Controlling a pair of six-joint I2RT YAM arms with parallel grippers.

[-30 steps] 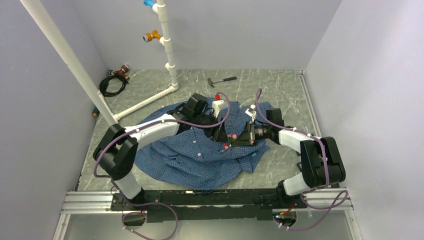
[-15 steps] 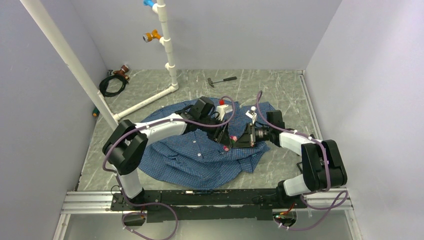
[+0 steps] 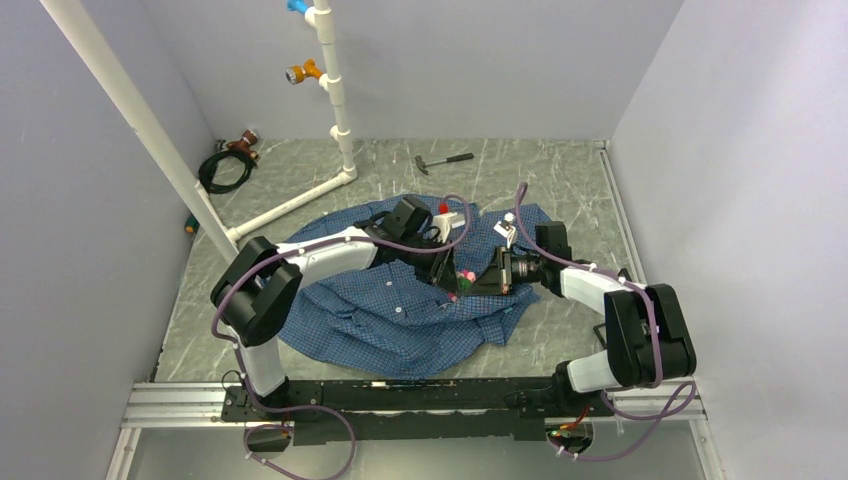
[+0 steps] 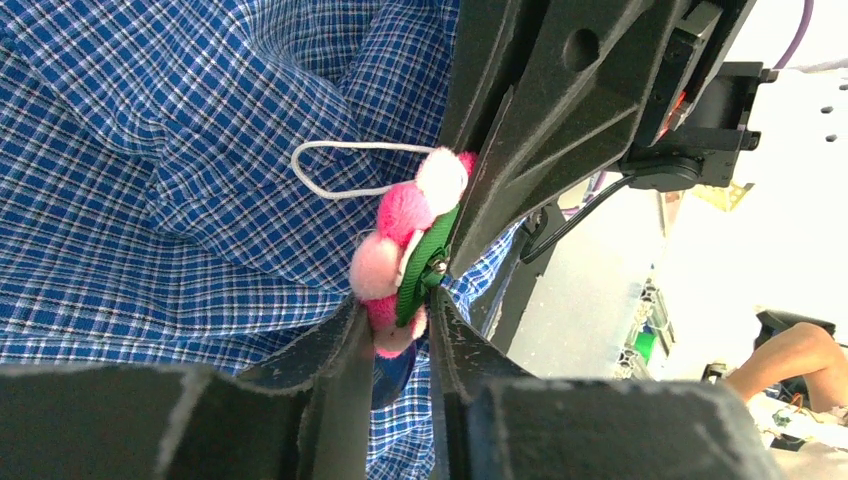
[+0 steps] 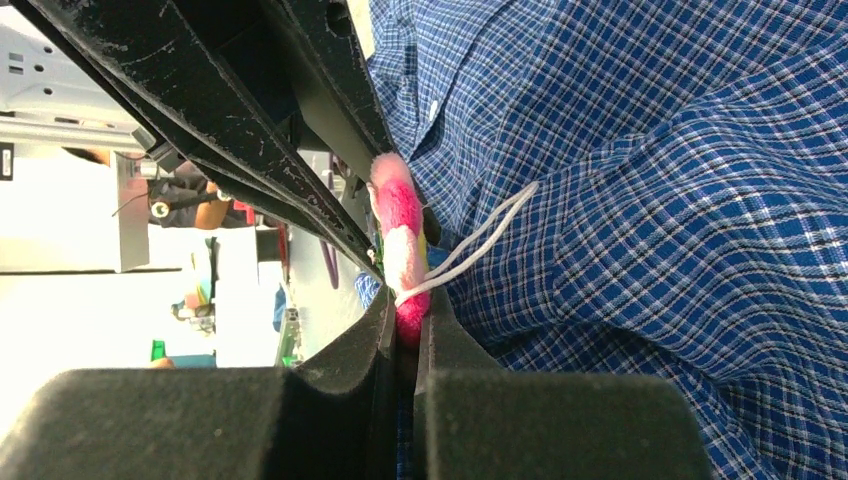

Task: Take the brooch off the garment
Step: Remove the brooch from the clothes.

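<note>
The garment (image 3: 380, 320), a blue checked shirt, lies spread on the table. The brooch (image 4: 410, 240), pink pompoms on a green disc, is held up above the shirt between both grippers (image 3: 463, 274). My left gripper (image 4: 395, 325) is shut on its lower edge, one finger on a pink pompom and the other on the green disc. My right gripper (image 5: 408, 325) faces it, shut on the brooch itself, with pink pompoms at its tips. A white cord loop (image 4: 340, 165) lies beside the brooch.
A white pipe frame (image 3: 335, 110) stands at the back left, with a black cable coil (image 3: 225, 165) in the corner. A small hammer (image 3: 445, 160) lies behind the shirt. Grey walls enclose the table on three sides.
My left gripper has moved down a little and its jaws have narrowed onto the brooch. The right gripper has stayed shut in nearly the same place.
</note>
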